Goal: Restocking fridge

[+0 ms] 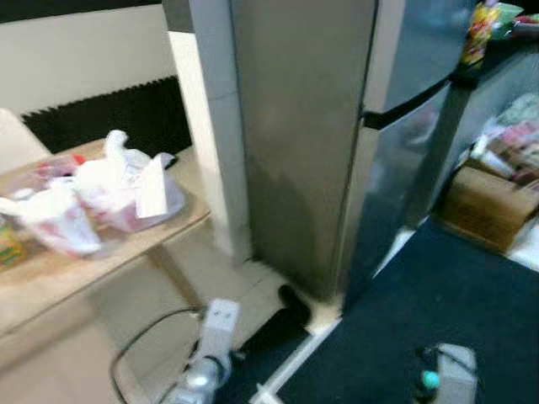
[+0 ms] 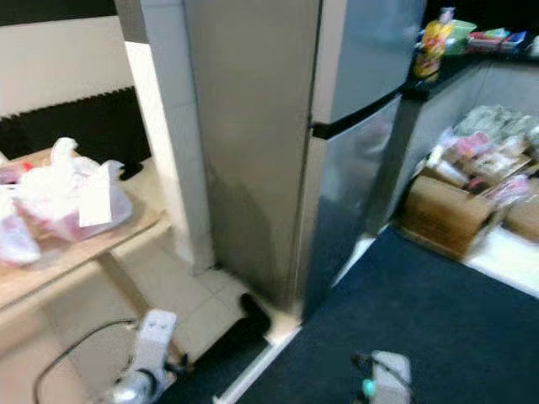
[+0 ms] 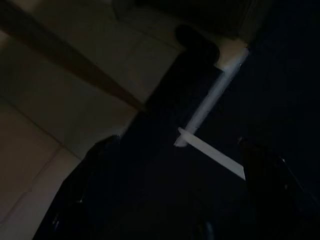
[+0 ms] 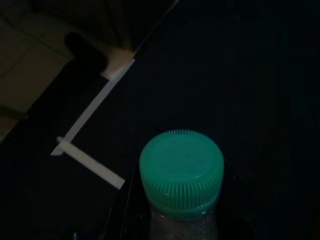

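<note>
- The right claw (image 4: 182, 220) is hanging low over the dark blue carpet (image 1: 438, 311), clenched on a bottle (image 4: 181, 172) just under its cap, so the bottle is riding upright and nothing is tipping while the robot is on its feet
- That cap is a ribbed, round, teal-green plastic screw top, and the neck below it is looking clear; in the left eye view it is peeking out as a small teal dot beside the right wrist
- The left claw (image 3: 170, 200) is dangling idle above the pale floor tiles (image 1: 168, 286), its two black fingers spread wide and released, gripping nothing
- The fridge (image 1: 337, 143) is standing tall straight ahead, a smooth brushed-steel box with a dark seam between upper and lower doors, both doors looking closed
- So the judgement here: the bottle is waiting in the claw while the free left arm is probably being kept for a door
- On the wooden desk (image 1: 50, 286), near its edge closest to the fridge, crinkly white plastic bags (image 1: 118, 189) are sitting, likely holding more stock
- A cardboard box (image 1: 488, 202) of packets is resting on the floor beyond the carpet
</note>
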Available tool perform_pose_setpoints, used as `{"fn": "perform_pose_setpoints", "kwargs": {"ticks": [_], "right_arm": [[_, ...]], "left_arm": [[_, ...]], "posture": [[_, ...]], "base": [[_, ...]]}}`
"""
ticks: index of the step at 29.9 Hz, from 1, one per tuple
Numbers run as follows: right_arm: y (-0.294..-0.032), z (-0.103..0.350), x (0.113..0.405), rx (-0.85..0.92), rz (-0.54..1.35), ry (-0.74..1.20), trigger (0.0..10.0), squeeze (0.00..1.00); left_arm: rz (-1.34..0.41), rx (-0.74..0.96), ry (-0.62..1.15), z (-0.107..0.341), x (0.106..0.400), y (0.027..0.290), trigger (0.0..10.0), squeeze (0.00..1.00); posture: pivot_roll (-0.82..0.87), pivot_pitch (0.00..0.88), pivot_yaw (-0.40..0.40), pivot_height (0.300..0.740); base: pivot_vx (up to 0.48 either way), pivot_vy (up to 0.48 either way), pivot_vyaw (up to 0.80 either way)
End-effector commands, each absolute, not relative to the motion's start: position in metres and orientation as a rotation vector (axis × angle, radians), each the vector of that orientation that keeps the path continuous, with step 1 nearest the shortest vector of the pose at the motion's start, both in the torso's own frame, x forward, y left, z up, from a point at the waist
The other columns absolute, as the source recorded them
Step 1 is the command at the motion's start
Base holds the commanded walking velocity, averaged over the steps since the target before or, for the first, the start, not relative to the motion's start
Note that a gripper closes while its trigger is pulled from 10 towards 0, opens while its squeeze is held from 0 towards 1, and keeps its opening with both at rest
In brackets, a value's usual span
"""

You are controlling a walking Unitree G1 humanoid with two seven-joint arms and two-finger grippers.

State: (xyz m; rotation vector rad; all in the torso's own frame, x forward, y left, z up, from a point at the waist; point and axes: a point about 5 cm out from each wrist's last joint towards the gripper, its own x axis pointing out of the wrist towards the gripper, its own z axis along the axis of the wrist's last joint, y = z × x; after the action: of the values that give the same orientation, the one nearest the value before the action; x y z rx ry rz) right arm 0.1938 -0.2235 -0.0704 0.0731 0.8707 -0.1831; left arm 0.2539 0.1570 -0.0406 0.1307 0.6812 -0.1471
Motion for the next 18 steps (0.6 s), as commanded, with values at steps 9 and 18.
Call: {"fn": "perform_pose_setpoints", "kwargs": {"ticks": [9,18], "right_arm": [[-0.2268,-0.0685,0.1958,0.067,-0.190,0.861,10.0,0.00],[-0.2272,-0.0688,0.1949,0.067,-0.192,0.861,10.0,0.00]], "left_arm": [[-0.141,0.131,0.689,-0.0411,0.2536,0.1590,10.0,0.00],[-0.144,0.130,0.690,-0.0411,0.2536,0.1586,10.0,0.00]], "posture": [[-0.10,0.007,0.048,0.740],[-0.11,0.008,0.051,0.740]], "base": [[0.000,-0.452,0.00],[0.000,-0.402,0.00]]}}
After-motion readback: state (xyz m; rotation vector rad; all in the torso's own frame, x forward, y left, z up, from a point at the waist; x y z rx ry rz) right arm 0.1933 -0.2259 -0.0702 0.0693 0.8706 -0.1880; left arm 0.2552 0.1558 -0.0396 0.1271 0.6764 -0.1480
